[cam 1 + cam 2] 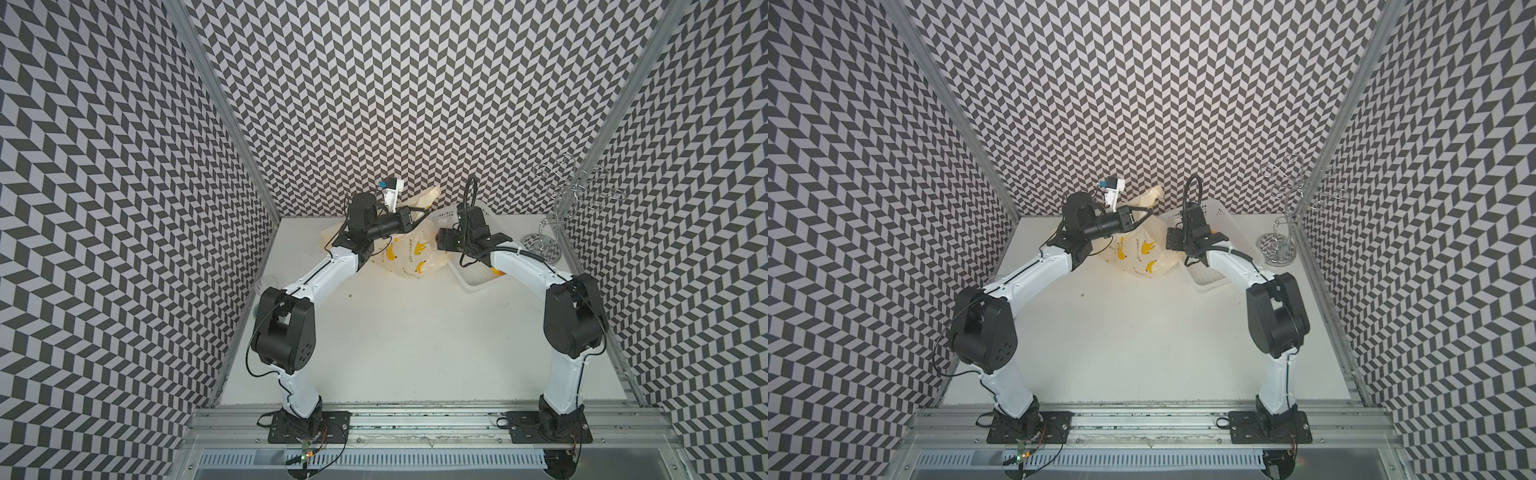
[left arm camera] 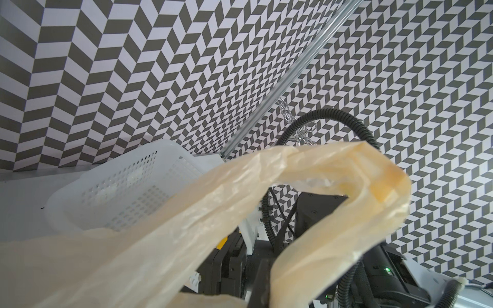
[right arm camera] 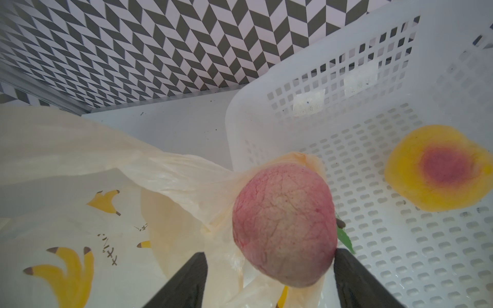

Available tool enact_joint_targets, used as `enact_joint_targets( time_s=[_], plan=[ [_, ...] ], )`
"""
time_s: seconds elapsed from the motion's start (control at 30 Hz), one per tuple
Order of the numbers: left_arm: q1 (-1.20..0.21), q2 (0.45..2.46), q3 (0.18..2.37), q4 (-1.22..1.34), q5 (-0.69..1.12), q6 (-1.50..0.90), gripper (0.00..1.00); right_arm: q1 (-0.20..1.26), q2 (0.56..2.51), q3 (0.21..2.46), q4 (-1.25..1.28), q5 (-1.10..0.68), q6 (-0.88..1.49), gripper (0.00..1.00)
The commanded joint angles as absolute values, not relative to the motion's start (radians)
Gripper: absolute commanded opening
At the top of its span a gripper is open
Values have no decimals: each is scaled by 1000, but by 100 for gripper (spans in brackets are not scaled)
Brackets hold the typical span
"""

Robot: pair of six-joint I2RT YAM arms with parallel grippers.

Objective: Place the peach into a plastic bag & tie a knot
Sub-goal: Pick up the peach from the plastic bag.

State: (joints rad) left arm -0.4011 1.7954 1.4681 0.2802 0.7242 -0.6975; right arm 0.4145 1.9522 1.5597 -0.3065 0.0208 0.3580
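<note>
left gripper: upper centre, jaws together on raised handle of thin cream-yellow banana-print plastic bag
peach: pink-red round peach, frame centre, over bag edge beside white perforated basket
right gripper: jaws wide either side of peach, grip unclear
do well: hold mouth open, release well inside bag

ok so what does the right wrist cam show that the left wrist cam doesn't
Only the right wrist: the peach between the fingers of the right gripper, a yellow fruit in the white basket, the banana print. Only the left wrist: a raised handle loop, the right arm, a wire stand. Both: the plastic bag and the basket.
</note>
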Motion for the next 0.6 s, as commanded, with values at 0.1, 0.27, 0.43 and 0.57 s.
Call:
enact_joint_targets(
  time_s=[0.1, 0.27, 0.43, 0.57],
  plan=[
    [-416, 1790, 1497, 285, 742, -691, 0, 417, 2002, 1598, -223, 96, 331, 76],
    [-423, 1792, 1512, 264, 748, -680, 0, 396, 2085, 1673, -241, 97, 354, 63],
    [-419, 1793, 1534, 216, 743, -646, 0, 361, 2041, 1628, -217, -30, 390, 43],
    [-397, 1804, 1523, 210, 740, -642, 0, 344, 1856, 1475, -128, -43, 403, 39]
  ],
)
